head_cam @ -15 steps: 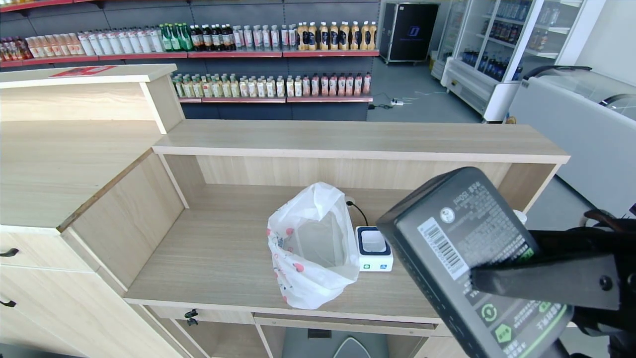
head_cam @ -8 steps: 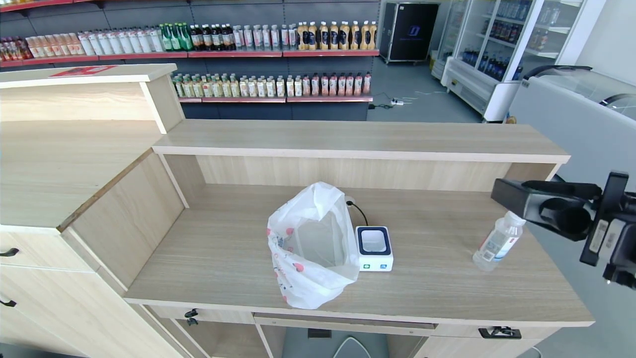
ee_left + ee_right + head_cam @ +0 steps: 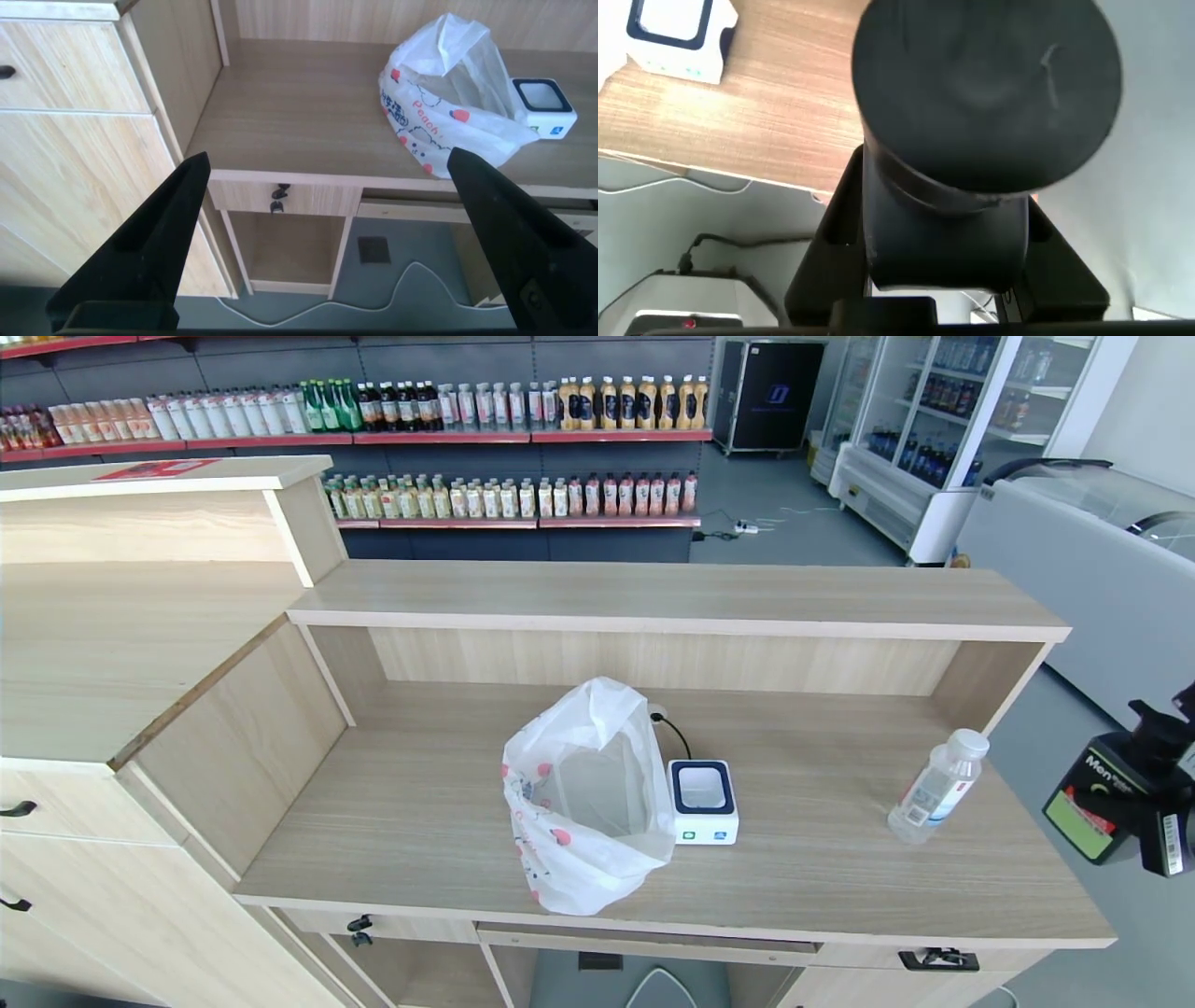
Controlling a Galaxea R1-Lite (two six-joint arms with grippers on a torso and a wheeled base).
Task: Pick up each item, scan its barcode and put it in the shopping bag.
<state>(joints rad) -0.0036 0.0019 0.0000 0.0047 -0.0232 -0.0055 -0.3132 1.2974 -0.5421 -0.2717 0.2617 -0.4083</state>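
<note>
Right gripper's (image 3: 1131, 791) jaws apparently around container (image 3: 1083, 798)

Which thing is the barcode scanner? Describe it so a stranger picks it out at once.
Find the wooden counter; on its lower surface a white shopping bag stands open. The scanner sits right beside the bag, on the robot's right. It is a small white box with a dark-rimmed window on top, unlike the clear bottle farther right.
</note>
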